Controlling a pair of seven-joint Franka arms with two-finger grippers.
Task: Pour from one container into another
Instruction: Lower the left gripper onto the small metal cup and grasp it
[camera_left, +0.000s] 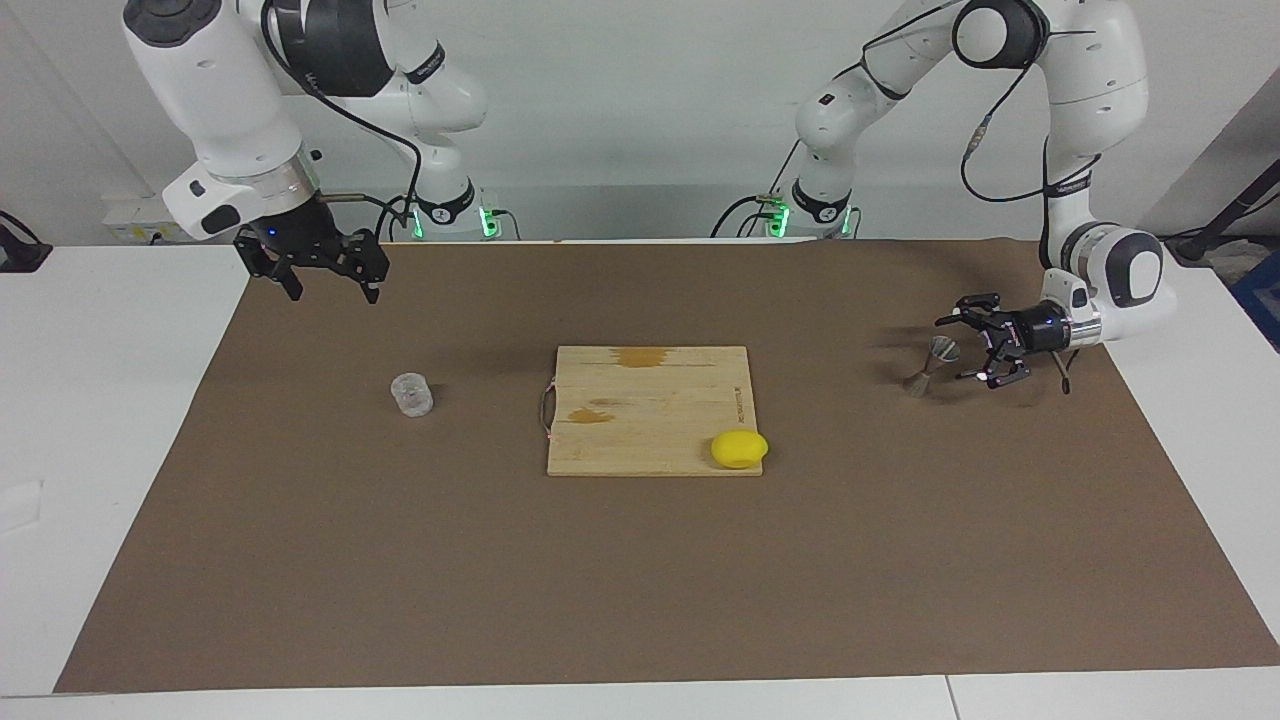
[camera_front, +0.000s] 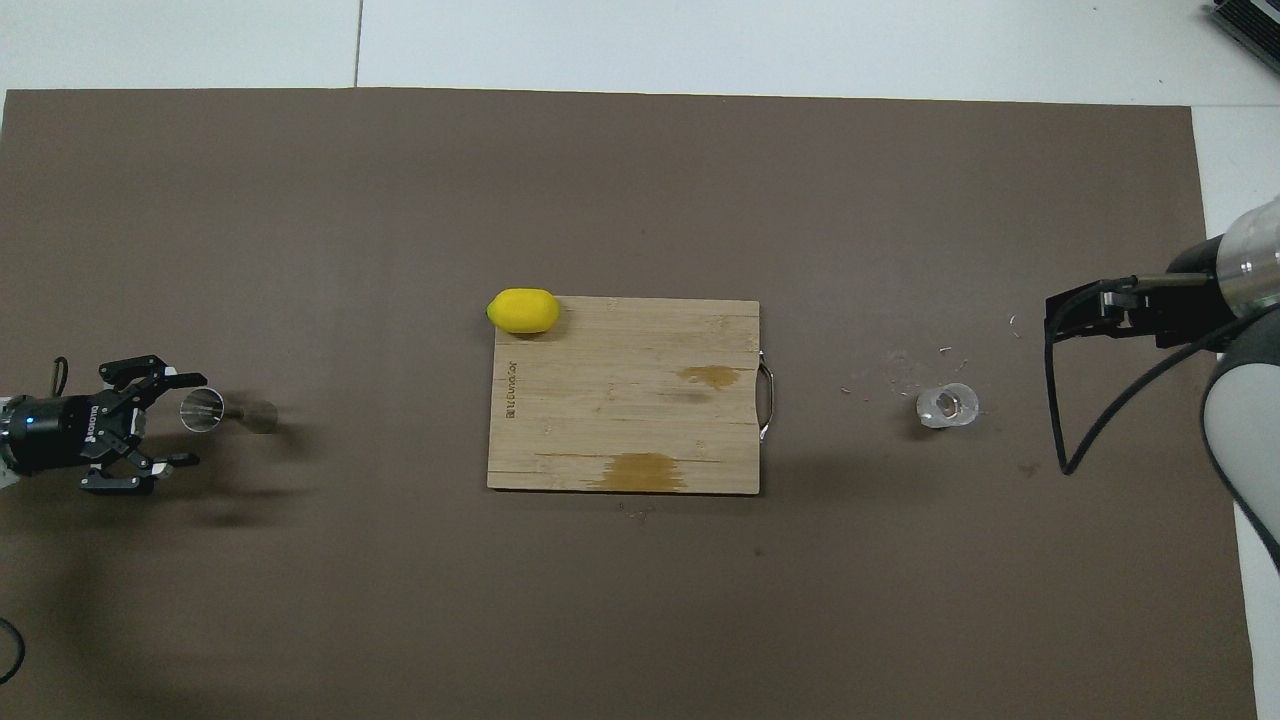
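The right gripper (camera_left: 329, 289) hung in the air over the brown mat (camera_left: 640, 580) at the right arm's end of the tabletop (camera_left: 110, 400), its jaws apart and holding nothing; in the overhead view (camera_front: 1075, 312) it sat at the picture's edge. The glass tumbler (camera_left: 411, 394) stood upright on the mat, well apart from that gripper and farther from the robots than it appeared to hang. In the overhead view the tumbler (camera_front: 947, 405) showed its open mouth, with a few small pale specks scattered on the mat just beside it.

In the middle of the mat lay a wooden cutting board (camera_left: 640, 400) with a metal handle on the edge facing the tumbler and two darker stains on its surface. A yellow lemon (camera_left: 739, 448) rested on the board's corner farthest from the robots, toward the left arm's end.

Toward the left arm's end stood the metal jigger (camera_left: 930, 366), upright on the mat and apart from the board. The left gripper (camera_left: 965, 348) was turned sideways, low and just beside the jigger's upper cup, with its jaws spread wide and not touching it. The overhead view (camera_front: 190, 418) showed the same: fingers open on either side of the cup's rim (camera_front: 203, 410).
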